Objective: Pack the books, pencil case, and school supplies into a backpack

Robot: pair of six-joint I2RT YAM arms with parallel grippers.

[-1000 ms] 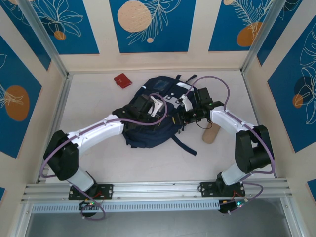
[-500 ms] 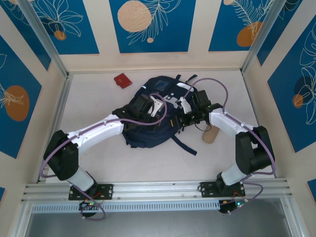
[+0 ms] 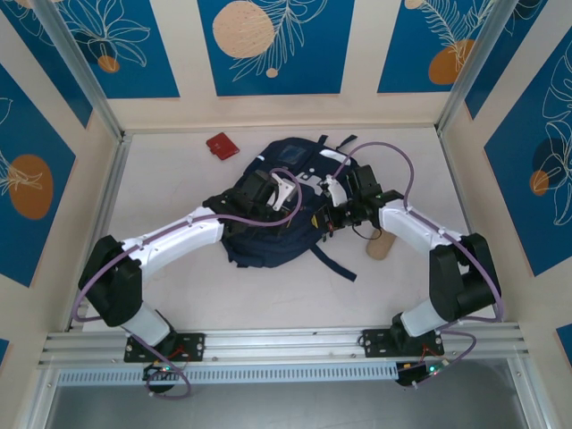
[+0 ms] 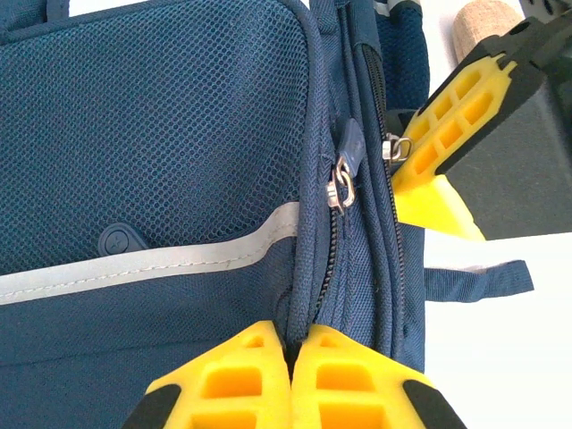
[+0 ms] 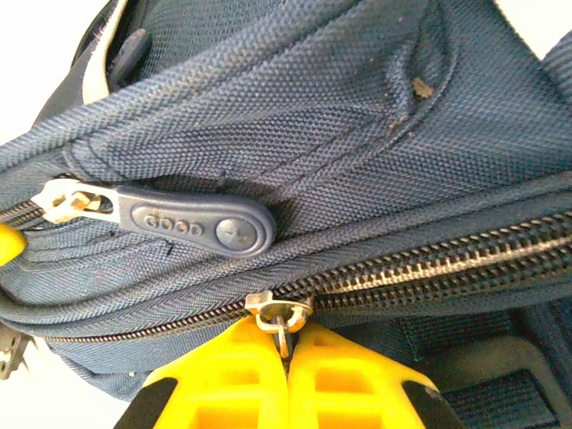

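Navy backpack (image 3: 268,234) lies flat mid-desk (image 3: 268,295), top end toward 12 o'clock, with one dark strap (image 3: 335,262) trailing out at 5 o'clock. Both arms reach in over it, the left from 8 o'clock and the right from 4 o'clock.

Left wrist view: left fingers (image 4: 292,357) are closed tight, pinching the fabric ridge beside a zip track on the backpack. The grip sits just below the grey stripe (image 4: 179,259) that edges the mesh pocket (image 4: 161,125). A navy-tabbed zip slider (image 4: 344,174) sits at 12 o'clock of the pinch.

Right wrist view: right fingers (image 5: 286,371) are closed on the metal zip pull (image 5: 281,320) of the lower zip track, and the pull hangs down into the seam between them. The teeth toward 3 o'clock look meshed. Can't tell how far that zip is open on the other side. A rubber tab (image 5: 192,223) stamped "good" lies flat on the fabric at 11 o'clock of the pull, on a separate zip.

Elsewhere on the desk: a red flat item (image 3: 222,145) at 11 o'clock of the backpack, apart from it. A tan cylinder (image 3: 382,243) lies at 4 o'clock, beside the right arm and not touching the bag.
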